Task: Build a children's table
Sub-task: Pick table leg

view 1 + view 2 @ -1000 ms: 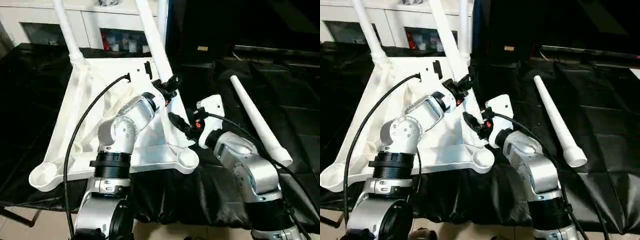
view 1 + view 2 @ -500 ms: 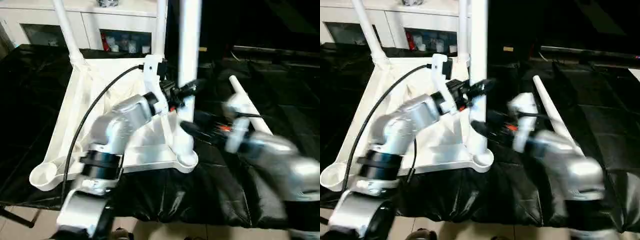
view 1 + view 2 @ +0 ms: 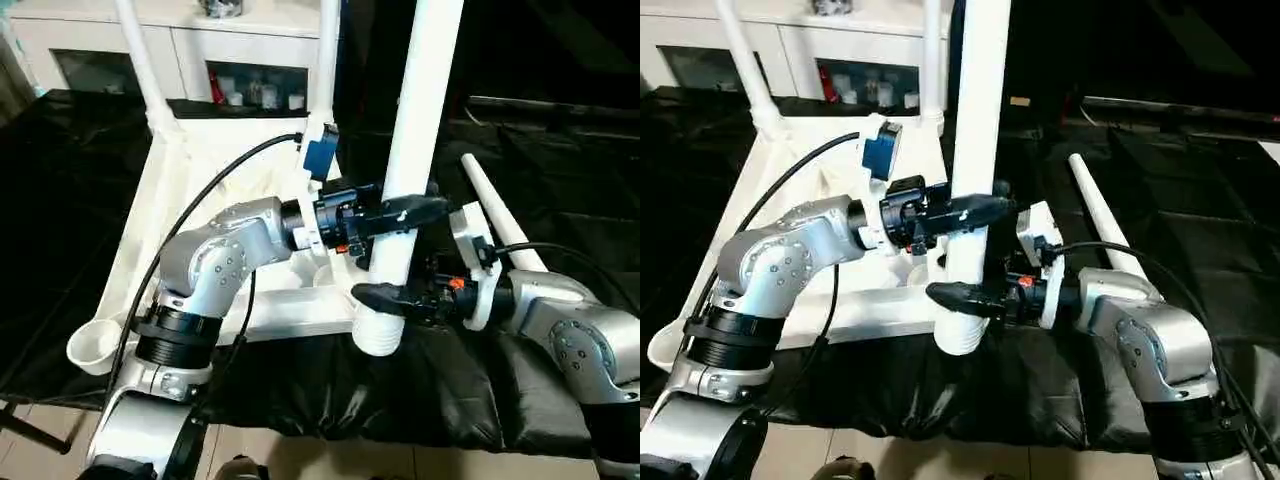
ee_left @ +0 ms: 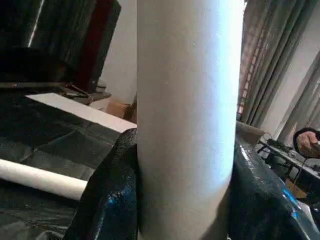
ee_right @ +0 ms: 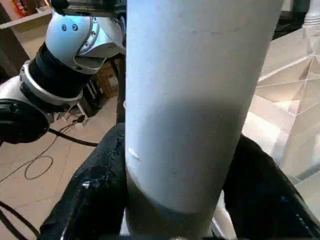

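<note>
The inverted table top (image 3: 200,200) lies on the black-covered bench (image 3: 560,170). Above its near corner a leg (image 3: 410,170) is held upright — my left gripper (image 3: 405,212) clamps it, my right gripper (image 3: 385,298) pinches it lower. A spare leg (image 3: 490,210) lies just beyond.

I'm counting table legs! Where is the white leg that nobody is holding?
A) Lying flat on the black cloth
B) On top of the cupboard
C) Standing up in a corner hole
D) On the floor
A: the loose leg lies flat on the black cloth, beside the robot's right arm, while the left tool and the right tool both grip another leg that is held upright in the air.
</note>
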Robot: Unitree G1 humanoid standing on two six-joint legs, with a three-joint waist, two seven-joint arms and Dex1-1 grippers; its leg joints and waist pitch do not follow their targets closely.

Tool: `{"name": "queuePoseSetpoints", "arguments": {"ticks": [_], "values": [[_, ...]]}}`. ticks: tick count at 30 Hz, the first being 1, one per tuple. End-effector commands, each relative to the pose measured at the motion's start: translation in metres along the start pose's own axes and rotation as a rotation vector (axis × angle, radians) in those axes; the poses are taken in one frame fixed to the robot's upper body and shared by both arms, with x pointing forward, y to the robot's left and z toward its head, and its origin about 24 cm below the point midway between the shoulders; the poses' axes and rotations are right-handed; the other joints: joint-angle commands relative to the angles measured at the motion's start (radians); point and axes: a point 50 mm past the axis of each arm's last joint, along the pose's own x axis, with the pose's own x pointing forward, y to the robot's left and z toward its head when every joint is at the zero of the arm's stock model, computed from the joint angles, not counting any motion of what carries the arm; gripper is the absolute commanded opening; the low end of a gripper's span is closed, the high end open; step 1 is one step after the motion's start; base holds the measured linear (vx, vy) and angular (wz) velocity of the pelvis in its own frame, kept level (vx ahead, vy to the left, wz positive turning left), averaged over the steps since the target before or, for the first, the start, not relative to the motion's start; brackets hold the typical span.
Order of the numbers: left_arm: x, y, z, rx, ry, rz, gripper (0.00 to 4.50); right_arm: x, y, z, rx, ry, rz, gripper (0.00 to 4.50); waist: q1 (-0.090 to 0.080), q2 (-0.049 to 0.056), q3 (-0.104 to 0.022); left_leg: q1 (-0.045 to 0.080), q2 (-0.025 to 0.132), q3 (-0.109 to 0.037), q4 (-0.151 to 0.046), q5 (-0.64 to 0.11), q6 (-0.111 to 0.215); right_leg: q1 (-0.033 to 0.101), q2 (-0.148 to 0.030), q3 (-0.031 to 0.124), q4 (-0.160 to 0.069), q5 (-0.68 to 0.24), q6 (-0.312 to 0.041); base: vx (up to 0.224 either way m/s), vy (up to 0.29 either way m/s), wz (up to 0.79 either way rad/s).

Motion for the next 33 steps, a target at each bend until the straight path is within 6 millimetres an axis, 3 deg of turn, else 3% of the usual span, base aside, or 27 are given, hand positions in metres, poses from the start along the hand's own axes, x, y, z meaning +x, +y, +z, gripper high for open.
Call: {"name": "queuePoseSetpoints", "arguments": {"ticks": [1,7,9,12,16,18,19,21,24,27,28,29,33], "values": [[0.003,-0.007,0.003,-0.003,-0.01,-0.067,1.86,-0.006,-0.002,-0.002,-0.003,0.023,-0.032,2.27,0.001,-0.013,-0.077,0.027,0.015,-0.007,-0.07,-0.245,-0.01,0.046,-0.036,0.021,-0.07,-0.342,-0.158,0.0,0.0,0.0],[0.002,-0.006,0.003,-0.003,-0.014,-0.059,1.86,-0.004,0.001,-0.003,0.003,0.019,-0.014,1.95,0.002,-0.013,-0.078,0.025,0.014,-0.007,-0.069,-0.235,-0.007,0.048,-0.035,0.021,-0.069,-0.325,-0.163,0.0,0.0,0.0],[0.004,-0.002,0.006,-0.017,-0.041,-0.016,2.42,-0.003,-0.001,-0.004,-0.007,0.012,-0.038,1.9,0.002,-0.011,-0.079,0.025,0.014,-0.006,-0.067,-0.227,-0.005,0.048,-0.035,0.021,-0.066,-0.308,-0.17,0.0,0.0,0.0],[0.006,0.0,0.008,0.011,-0.052,0.036,2.63,0.0,-0.004,-0.002,-0.033,-0.008,-0.097,1.9,0.001,-0.012,-0.079,0.024,0.013,-0.006,-0.066,-0.224,-0.01,0.047,-0.035,0.02,-0.065,-0.299,-0.176,0.0,0.0,0.0],[0.006,0.023,0.004,-0.005,-0.05,0.415,3.05,0.014,-0.013,0.004,-0.067,-0.065,-0.289,1.9,-0.001,-0.015,-0.08,0.023,0.014,-0.007,-0.065,-0.224,-0.018,0.048,-0.035,0.02,-0.065,-0.307,-0.158,0.0,0.0,0.0],[0.005,0.027,0.002,-0.04,-0.062,0.483,3.12,0.019,-0.015,0.004,-0.072,-0.067,-0.328,1.9,-0.002,-0.016,-0.079,0.023,0.011,-0.007,-0.065,-0.229,-0.024,0.046,-0.034,0.019,-0.07,-0.338,-0.148,0.0,0.0,0.0],[0.005,0.03,0.001,-0.059,-0.08,0.569,3.12,0.026,-0.016,0.005,-0.088,-0.074,-0.384,1.9,-0.004,-0.03,-0.079,0.022,0.01,-0.005,-0.064,-0.23,-0.023,0.046,-0.032,0.019,-0.073,-0.354,-0.135,0.0,0.0,0.0],[0.005,0.032,0.0,-0.059,-0.098,0.639,3.12,0.031,-0.019,0.005,-0.093,-0.084,-0.441,1.9,-0.005,-0.022,-0.079,0.02,0.01,-0.008,-0.067,-0.231,-0.027,0.046,-0.033,0.018,-0.074,-0.363,-0.12,0.0,0.0,0.0],[0.008,0.035,0.001,-0.032,-0.125,0.755,3.12,0.039,-0.024,0.007,-0.092,-0.103,-0.536,1.9,-0.008,-0.024,-0.078,0.02,0.009,-0.01,-0.069,-0.245,-0.031,0.044,-0.032,0.017,-0.078,-0.377,-0.094,0.0,0.0,0.0],[0.015,0.037,0.001,-0.022,-0.17,0.881,3.12,0.052,-0.026,0.012,-0.091,-0.136,-0.61,1.9,-0.013,-0.023,-0.079,0.019,0.011,-0.012,-0.07,-0.25,-0.039,0.042,-0.029,0.017,-0.077,-0.347,-0.09,0.0,0.0,0.0],[0.015,0.037,0.002,-0.018,-0.175,0.896,2.84,0.053,-0.025,0.013,-0.09,-0.139,-0.615,1.9,-0.016,-0.023,-0.079,0.017,0.008,-0.013,-0.071,-0.252,-0.036,0.043,-0.029,0.016,-0.076,-0.347,-0.085,0.0,0.0,0.0],[0.016,0.037,0.002,-0.015,-0.18,0.905,2.84,0.055,-0.025,0.014,-0.092,-0.143,-0.62,1.9,-0.015,-0.017,-0.078,0.018,0.008,-0.014,-0.072,-0.257,-0.038,0.043,-0.029,0.016,-0.076,-0.351,-0.081,0.0,0.0,0.0],[0.021,0.036,0.002,0.02,-0.186,0.924,2.51,0.061,-0.023,0.016,-0.102,-0.149,-0.623,1.9,-0.017,-0.014,-0.08,0.018,0.009,-0.013,-0.071,-0.24,-0.037,0.043,-0.026,0.018,-0.072,-0.289,-0.082,0.0,0.0,0.0]]}}
